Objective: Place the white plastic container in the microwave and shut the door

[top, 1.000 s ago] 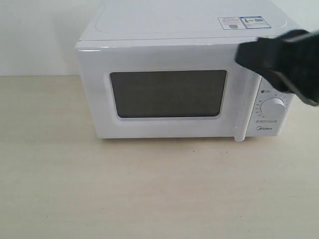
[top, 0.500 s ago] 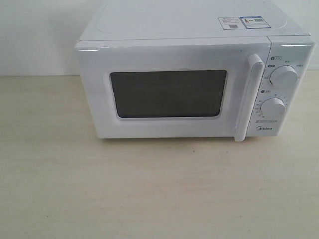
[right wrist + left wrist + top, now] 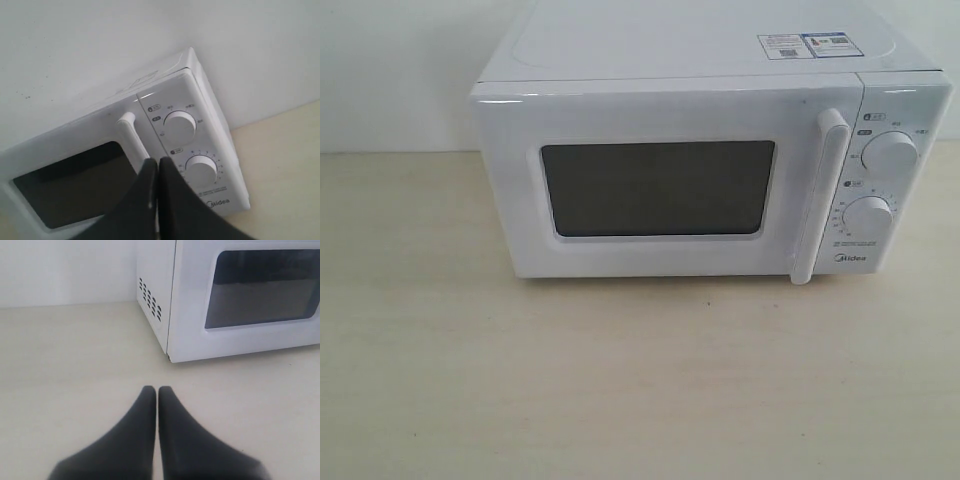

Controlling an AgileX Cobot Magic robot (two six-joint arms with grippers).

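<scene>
Squarely the microwave stands on a pale table, white wall behind; left hand, right hand pinched together.

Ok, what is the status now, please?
Left gripper and right gripper shut, empty. Microwave door closed. White plastic container not in view. No obstacle seen.

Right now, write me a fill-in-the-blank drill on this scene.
The microwave has its door ____.
Its panel carries ____ round dials.
The left pincer and the right pincer are both ____ and empty.
Missing words: closed; two; shut.
</scene>
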